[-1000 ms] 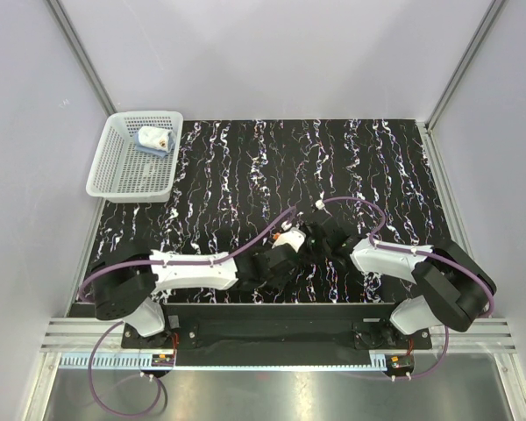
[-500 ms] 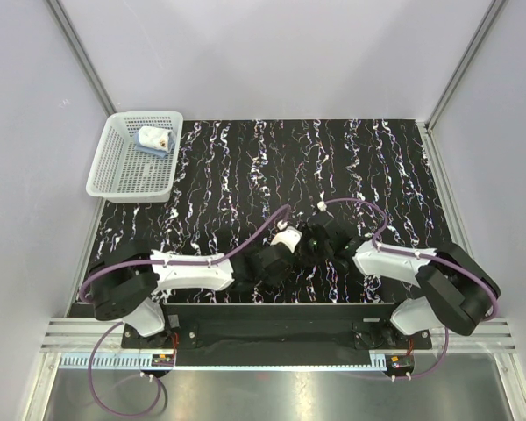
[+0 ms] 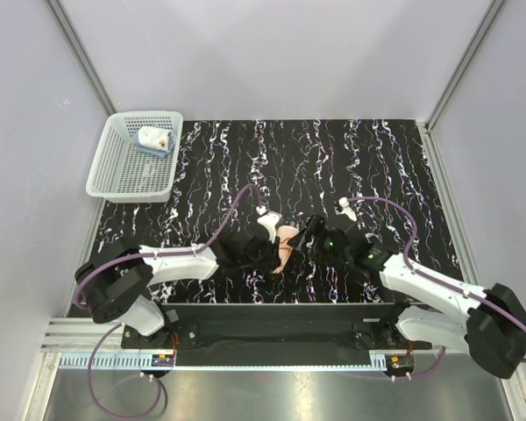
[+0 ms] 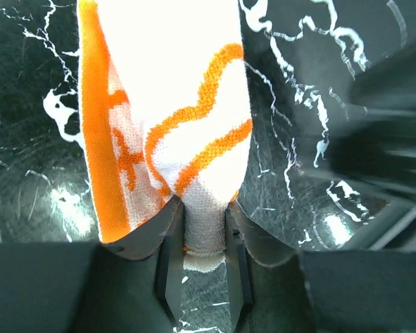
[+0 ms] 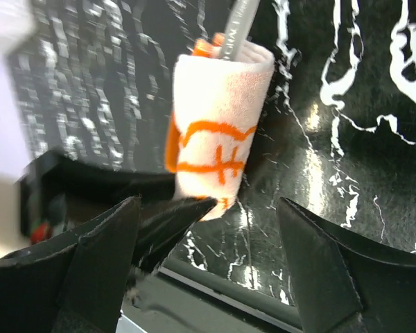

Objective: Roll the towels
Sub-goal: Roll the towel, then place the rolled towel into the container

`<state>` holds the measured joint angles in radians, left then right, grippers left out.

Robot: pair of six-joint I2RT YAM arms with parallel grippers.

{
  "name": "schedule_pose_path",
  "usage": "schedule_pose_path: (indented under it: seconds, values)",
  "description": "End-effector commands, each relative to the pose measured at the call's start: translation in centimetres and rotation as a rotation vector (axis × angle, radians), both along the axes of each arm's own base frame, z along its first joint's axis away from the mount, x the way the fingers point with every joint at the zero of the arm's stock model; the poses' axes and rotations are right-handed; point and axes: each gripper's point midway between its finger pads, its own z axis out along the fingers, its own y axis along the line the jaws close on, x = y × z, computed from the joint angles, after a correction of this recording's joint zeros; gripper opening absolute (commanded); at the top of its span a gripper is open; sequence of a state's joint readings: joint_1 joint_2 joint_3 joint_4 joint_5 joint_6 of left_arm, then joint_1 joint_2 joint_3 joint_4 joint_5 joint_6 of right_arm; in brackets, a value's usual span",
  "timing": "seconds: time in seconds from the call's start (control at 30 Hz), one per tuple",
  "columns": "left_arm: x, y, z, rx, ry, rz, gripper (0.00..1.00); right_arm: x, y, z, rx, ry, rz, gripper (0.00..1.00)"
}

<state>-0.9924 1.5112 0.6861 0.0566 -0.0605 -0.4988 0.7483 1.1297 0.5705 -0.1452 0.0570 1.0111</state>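
The orange towel [image 4: 166, 111], orange with white print and a white reverse, is rolled into a short tube; in the top view the orange towel [image 3: 286, 239] lies near the table's front middle. My left gripper [image 4: 204, 211] is shut on one end of the roll, the cloth pinched between both fingers. In the top view the left gripper [image 3: 274, 248] sits at the roll's left side. My right gripper [image 5: 208, 205] stands open, just short of the roll [image 5: 218, 132] and not touching it; from above the right gripper [image 3: 309, 231] is at the roll's right. The light blue towel [image 3: 152, 140] lies rolled in the basket.
A white perforated basket [image 3: 114, 180] stands at the table's far left corner. The table top [image 3: 368, 167] is black with white streaks. Grey walls close in the left, back and right sides. A purple cable [image 3: 245, 195] loops above the left wrist.
The right gripper has opened wide and let go of the roll, drawing back to the right. The left gripper has closed down on the roll's end.
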Motion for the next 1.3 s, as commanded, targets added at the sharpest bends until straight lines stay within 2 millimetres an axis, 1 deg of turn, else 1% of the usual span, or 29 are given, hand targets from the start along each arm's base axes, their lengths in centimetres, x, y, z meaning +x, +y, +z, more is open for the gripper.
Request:
schedule_pose_path:
  seconds: [0.0, 0.07, 0.1, 0.13, 0.17, 0.2, 0.23, 0.27, 0.3, 0.33, 0.37, 0.4, 0.47, 0.5, 0.57, 0.63, 0.73, 0.83, 0.87, 0.9, 0.93, 0.97, 1.03, 1.07, 1.13, 1.17, 1.27]
  values:
    - [-1.2, -0.3, 0.1, -0.125, 0.126, -0.051, 0.21, 0.3, -0.4, 0.9, 0.045, -0.073, -0.038, 0.86]
    - [-1.3, -0.1, 0.2, -0.165, 0.181, -0.040, 0.21, 0.2, -0.2, 0.7, 0.054, -0.077, -0.029, 0.86]
    - [-0.5, 0.4, 0.0, -0.177, 0.209, -0.006, 0.20, 0.2, -0.1, 0.3, 0.049, -0.069, -0.021, 0.86]
    - [-0.5, 0.5, 0.0, -0.193, 0.235, -0.001, 0.19, 0.2, 0.1, 0.0, 0.049, -0.067, -0.014, 0.86]
    - [-0.7, 0.4, 0.2, -0.224, 0.273, -0.015, 0.19, 0.6, 0.7, 0.5, 0.077, -0.092, -0.005, 0.86]
    - [0.2, 0.7, 0.5, -0.257, 0.282, 0.009, 0.19, 0.7, 0.9, -0.2, 0.072, -0.080, 0.003, 0.86]
    - [0.1, 1.0, 0.4, -0.283, 0.317, 0.025, 0.19, 0.7, 1.1, -0.4, 0.075, -0.081, 0.010, 0.85]
    - [0.4, 1.4, 0.7, -0.318, 0.350, 0.033, 0.19, 1.1, 1.6, -0.2, 0.091, -0.101, 0.015, 0.86]
    - [0.7, 1.5, 0.8, -0.343, 0.361, 0.038, 0.19, 1.3, 1.9, -0.8, 0.083, -0.092, 0.021, 0.85]
    - [0.8, 1.7, 0.8, -0.365, 0.390, 0.055, 0.19, 1.4, 2.1, -1.0, 0.084, -0.093, 0.026, 0.85]
    - [0.7, 2.2, 0.8, -0.394, 0.427, 0.055, 0.19, 1.9, 2.5, -0.6, 0.102, -0.116, 0.030, 0.85]
    - [1.0, 2.2, 0.8, -0.418, 0.437, 0.058, 0.19, 2.1, 2.7, -1.2, 0.094, -0.113, 0.035, 0.85]
    - [1.1, 2.5, 0.6, -0.447, 0.482, 0.066, 0.19, 2.8, 3.3, -0.7, 0.110, -0.145, 0.038, 0.85]
    - [1.2, 2.5, 0.2, -0.448, 0.502, 0.070, 0.19, 3.1, 3.5, -1.1, 0.101, -0.147, 0.038, 0.85]
    - [1.3, 2.7, -0.4, -0.454, 0.525, 0.074, 0.19, 3.8, 4.1, -1.2, 0.096, -0.167, 0.050, 0.84]
    - [1.4, 2.8, -0.6, -0.462, 0.545, 0.083, 0.19, 4.5, 4.6, -0.9, 0.092, -0.186, 0.059, 0.84]
    - [1.7, 3.0, -0.8, -0.481, 0.570, 0.090, 0.19, 5.1, 5.4, -1.3, 0.089, -0.190, 0.073, 0.84]
    - [2.0, 3.2, -0.9, -0.495, 0.589, 0.098, 0.19, 5.7, 5.9, -2.0, 0.077, -0.187, 0.074, 0.82]
    - [2.1, 3.4, -0.9, -0.500, 0.596, 0.101, 0.19, 5.9, 6.1, -2.0, 0.080, -0.192, 0.075, 0.79]
    - [2.1, 3.5, -1.1, -0.499, 0.605, 0.104, 0.19, 6.0, 6.1, -2.6, 0.070, -0.187, 0.078, 0.77]
    - [2.1, 3.5, -1.1, -0.501, 0.611, 0.102, 0.19, 6.3, 6.4, -2.4, 0.076, -0.199, 0.080, 0.75]
    - [2.0, 3.5, -1.1, -0.508, 0.621, 0.094, 0.19, 6.3, 6.5, -3.2, 0.068, -0.184, 0.084, 0.73]
    - [2.0, 3.3, -1.1, -0.516, 0.637, 0.091, 0.19, 6.4, 6.8, -3.5, 0.076, -0.185, 0.087, 0.71]
    - [1.9, 3.2, -1.2, -0.527, 0.645, 0.081, 0.19, 6.3, 7.0, -4.2, 0.077, -0.169, 0.095, 0.70]
    - [1.9, 3.0, -1.0, -0.551, 0.665, 0.083, 0.20, 6.4, 7.3, -4.6, 0.093, -0.167, 0.095, 0.68]
    - [1.7, 2.9, -1.0, -0.566, 0.673, 0.071, 0.20, 6.2, 7.4, -5.2, 0.090, -0.154, 0.099, 0.67]
    - [1.6, 2.8, -1.1, -0.573, 0.693, 0.071, 0.19, 6.4, 7.7, -5.5, 0.100, -0.151, 0.099, 0.65]
